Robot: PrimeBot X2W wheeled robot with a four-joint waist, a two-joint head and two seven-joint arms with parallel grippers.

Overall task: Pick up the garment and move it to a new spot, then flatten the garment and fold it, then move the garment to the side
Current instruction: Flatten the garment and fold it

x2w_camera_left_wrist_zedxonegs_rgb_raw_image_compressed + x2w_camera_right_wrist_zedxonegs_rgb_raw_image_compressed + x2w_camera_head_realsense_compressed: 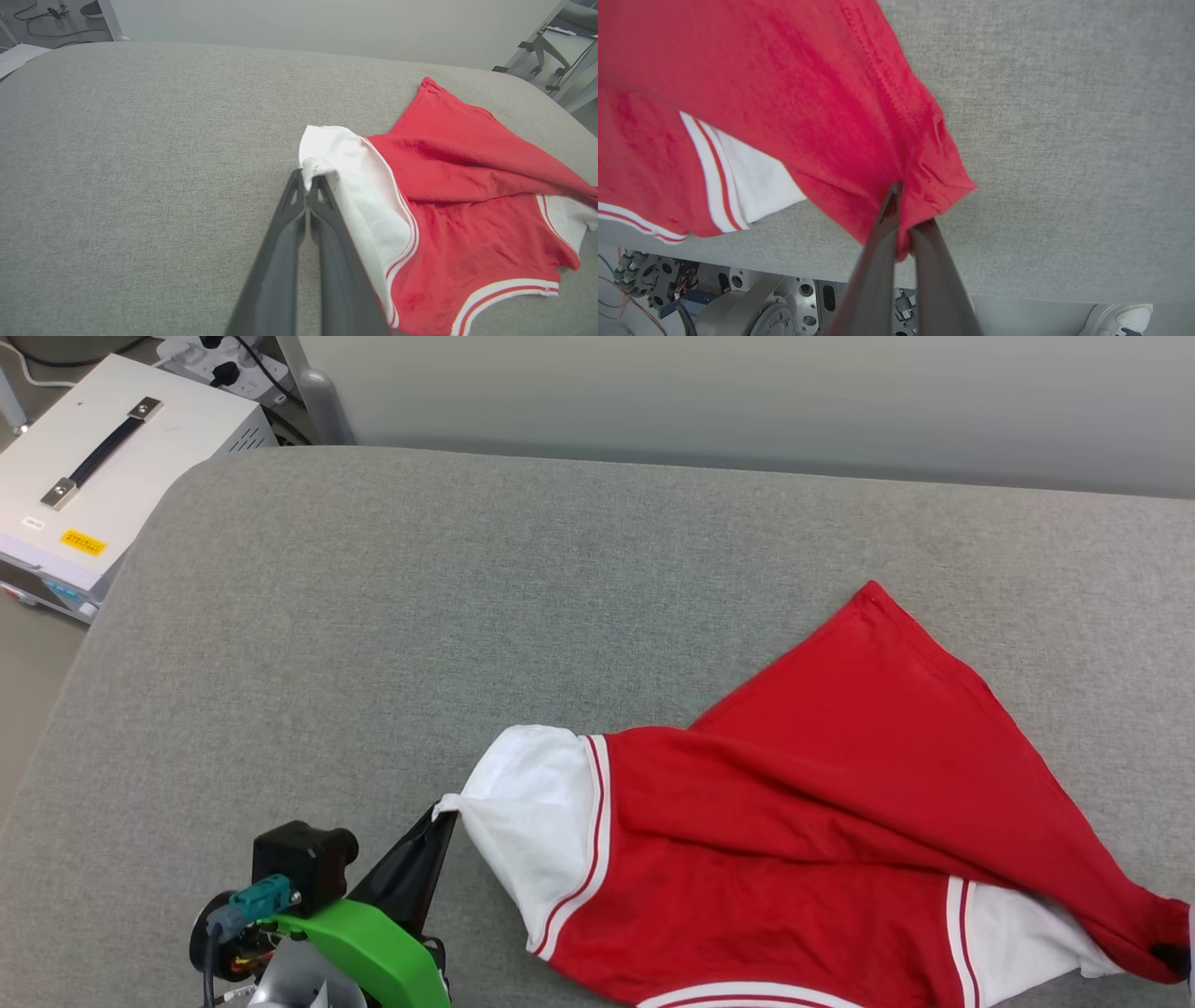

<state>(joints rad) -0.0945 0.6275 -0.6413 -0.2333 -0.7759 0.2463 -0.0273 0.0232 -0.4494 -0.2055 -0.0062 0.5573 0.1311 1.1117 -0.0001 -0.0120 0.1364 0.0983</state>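
Hangs as the garment (840,821) between two grips, over the near right part of the table (373,616). Shows a red body doubled over itself in a long diagonal ridge, with one red corner pointing toward the far edge. Ends in a white short sleeve at each side, trimmed in red-and-white stripes, and in a striped band along the bottom of the head view.

Lies close to the table's near edge at its right corner. Leaves broad bare grey surface to the left and toward the far side. Off the far left corner, lower down, a white box (103,457) with a black handle.

Pinched at the edge of the left sleeve by the left gripper (308,175), shut on the cloth and slanting up and rightward from the lower left of the head view. Clamped at a bunched red hem corner by the right gripper (908,207), likewise shut on the cloth, just inside the table's near edge.

Soft knit with a stitched hem; coarse woven grey covering over rounded table corners; slim tapered dark fingers (327,242) with small triangular cut-outs
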